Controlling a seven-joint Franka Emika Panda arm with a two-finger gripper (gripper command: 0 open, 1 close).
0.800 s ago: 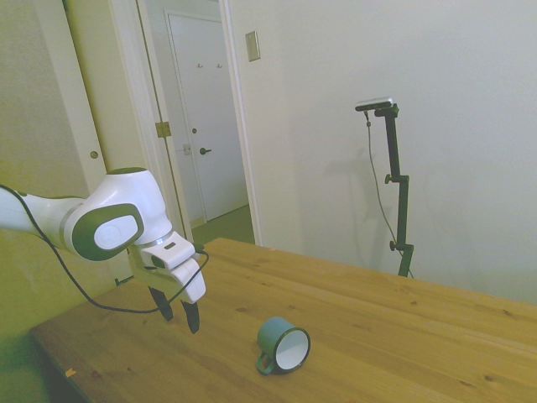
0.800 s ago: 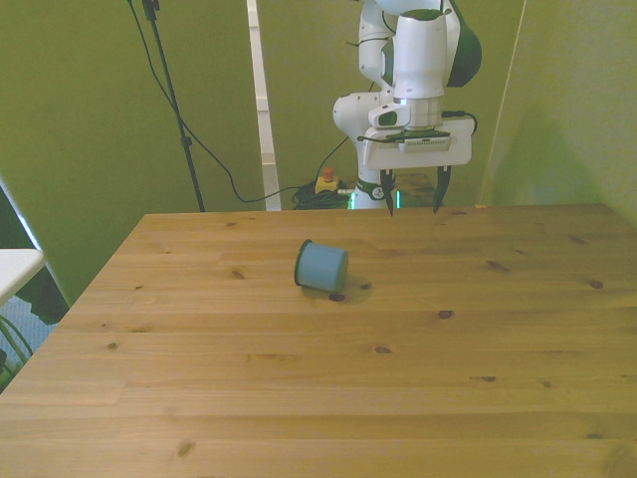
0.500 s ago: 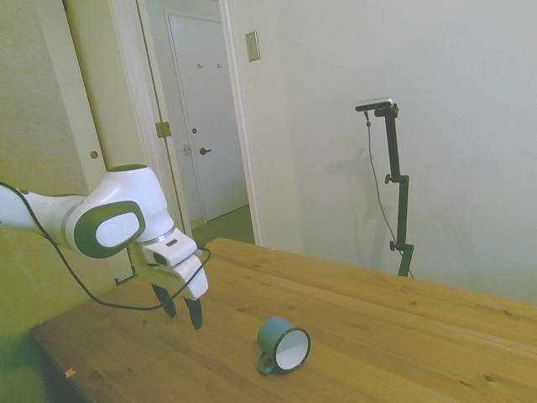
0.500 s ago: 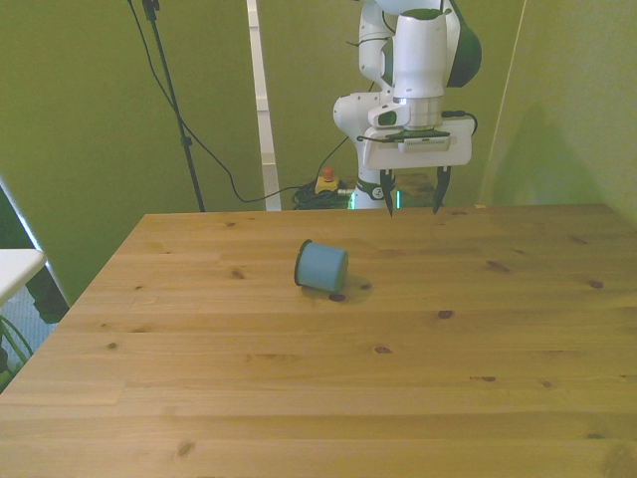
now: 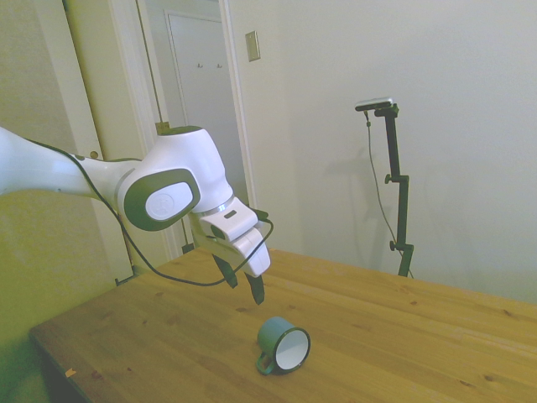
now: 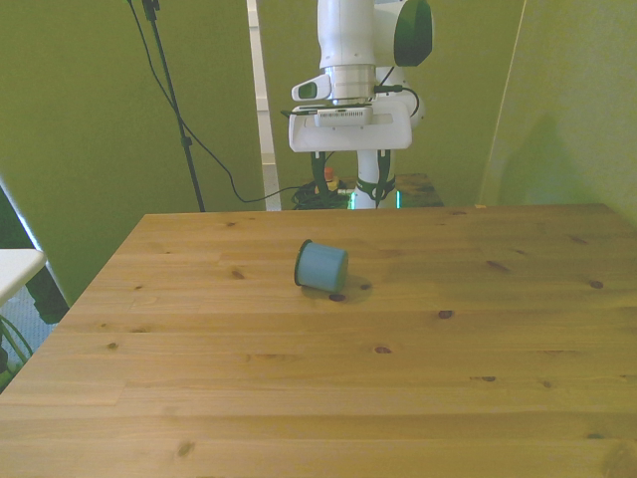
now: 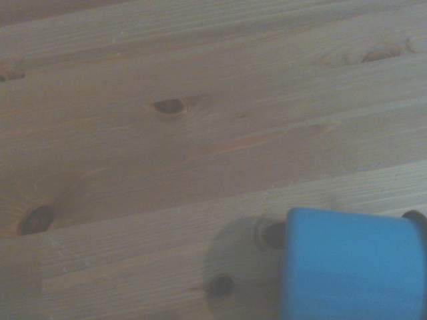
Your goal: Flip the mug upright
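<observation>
On its side near the middle of the table point(image 6: 199, 398) lies the mug point(image 5: 283, 344) — its long axis runs roughly level with the wood, the open mouth facing the side camera and the closed base turned toward the front view's right. Its small loop handle sits low, at or close to the boards, on the side nearer the side camera. It is teal outside and white inside with a dark rim, and it casts a soft shadow on the planks; the wrist view catches the mug's blue wall point(image 7: 350, 263) at the corner of its frame.

Outward from there, the end effector point(image 5: 243, 288) hangs above the table and apart from the mug, touching nothing. In the side view it stands up and to the left of the mug; in the front view it is behind it, toward the far edge and slightly to the front view's right point(image 6: 348, 184). Its fingers point down and are spread with a clear gap, holding nothing.

My reading — the coming move is a descent forward onto the mug, and the grip must suit a barrel lying crosswise, not standing.
</observation>
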